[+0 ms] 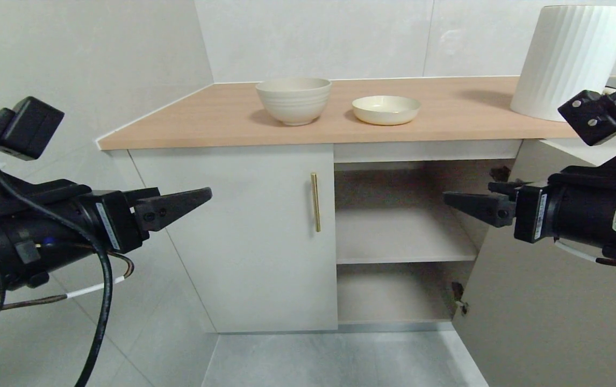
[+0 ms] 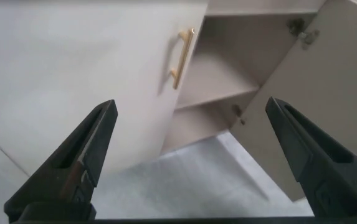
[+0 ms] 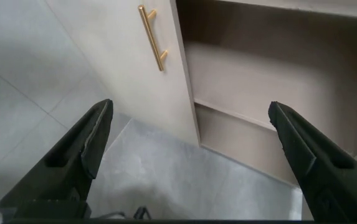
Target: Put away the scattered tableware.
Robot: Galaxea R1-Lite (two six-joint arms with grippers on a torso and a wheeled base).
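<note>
Two in head view: deep bowl (image 1: 293,99), shallow bowl (image 1: 386,109) on countertop (image 1: 206,121).

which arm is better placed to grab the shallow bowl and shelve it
Probably right. The right gripper hangs open beside the open cabinet bay, and the shallow bowl sits on the counter above that bay; the left gripper is off by the closed door.
</note>
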